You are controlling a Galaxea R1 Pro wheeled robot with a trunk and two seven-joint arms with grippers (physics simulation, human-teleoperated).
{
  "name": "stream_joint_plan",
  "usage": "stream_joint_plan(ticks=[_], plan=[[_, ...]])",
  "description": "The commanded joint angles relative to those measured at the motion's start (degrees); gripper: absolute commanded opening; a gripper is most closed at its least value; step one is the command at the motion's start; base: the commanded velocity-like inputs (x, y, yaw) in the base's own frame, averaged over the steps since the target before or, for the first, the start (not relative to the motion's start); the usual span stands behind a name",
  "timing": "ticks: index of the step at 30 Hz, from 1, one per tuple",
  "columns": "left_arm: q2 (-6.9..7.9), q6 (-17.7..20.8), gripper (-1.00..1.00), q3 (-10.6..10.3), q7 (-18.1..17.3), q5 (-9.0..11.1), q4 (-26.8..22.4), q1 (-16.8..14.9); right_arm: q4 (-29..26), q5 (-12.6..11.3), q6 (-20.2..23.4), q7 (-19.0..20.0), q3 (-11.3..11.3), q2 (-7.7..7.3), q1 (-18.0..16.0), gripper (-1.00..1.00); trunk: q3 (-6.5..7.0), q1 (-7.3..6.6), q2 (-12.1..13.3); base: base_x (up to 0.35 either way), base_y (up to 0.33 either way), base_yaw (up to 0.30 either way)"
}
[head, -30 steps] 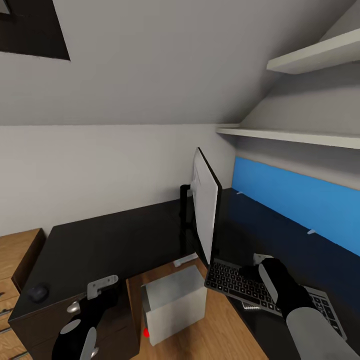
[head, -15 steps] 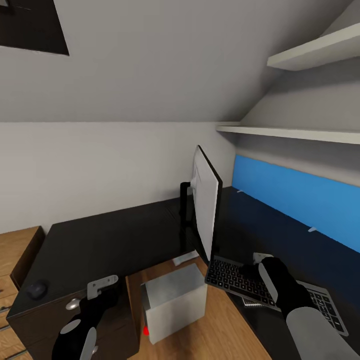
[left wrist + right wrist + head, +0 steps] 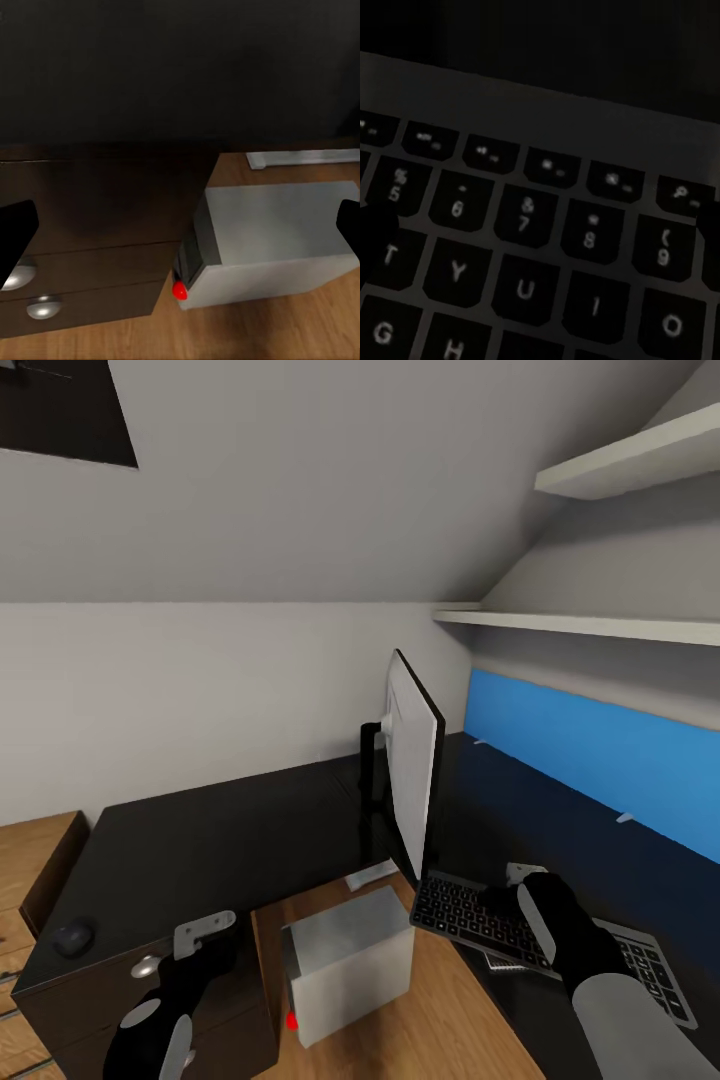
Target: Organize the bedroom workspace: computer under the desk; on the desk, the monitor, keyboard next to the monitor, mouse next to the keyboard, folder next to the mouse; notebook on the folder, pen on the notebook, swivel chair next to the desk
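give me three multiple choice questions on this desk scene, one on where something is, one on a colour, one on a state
1. Where is the mouse?
A. near the desk's left end
B. on the keyboard
C. on a wall shelf

2. What colour is the button on the computer?
A. green
B. red
C. blue

3. How is the left end effector?
A. shut on the mouse
B. shut on a drawer knob
C. open, holding nothing

Answers:
1 A: the head view shows it on the black top at the left end.
2 B: the left wrist view shows a red dot on the tower's front.
3 C: its fingertips sit far apart at the left wrist view's edges, nothing between.
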Motion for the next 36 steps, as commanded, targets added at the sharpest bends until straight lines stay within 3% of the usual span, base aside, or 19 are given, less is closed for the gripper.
stream_joint_plan(ticks=[1,15,36], plan=[[-0.01,0.28,1.0,0.03,0.29,0.46,-0.06,-0.04,1.54,-1.02,0.2,-0.37,-0.02,-0.01,0.0,1.0,-0.08,0.0,-0.03,0.0,0.0,0.0],[0.06,0.29,1.0,0.13,0.29,0.45,0.01,-0.04,1.47,-1.25,0.39,-0.37,-0.03,-0.01,0.0,1.0,-0.04,0.0,-0.03,-0.055,-0.033,-0.01],[0.14,0.29,1.0,0.13,0.29,0.45,0.01,-0.04,1.47,-1.23,0.28,-0.37,-0.08,0.13,0.0,1.0,0.72,0.0,-0.03,-0.012,0.0,-0.166]])
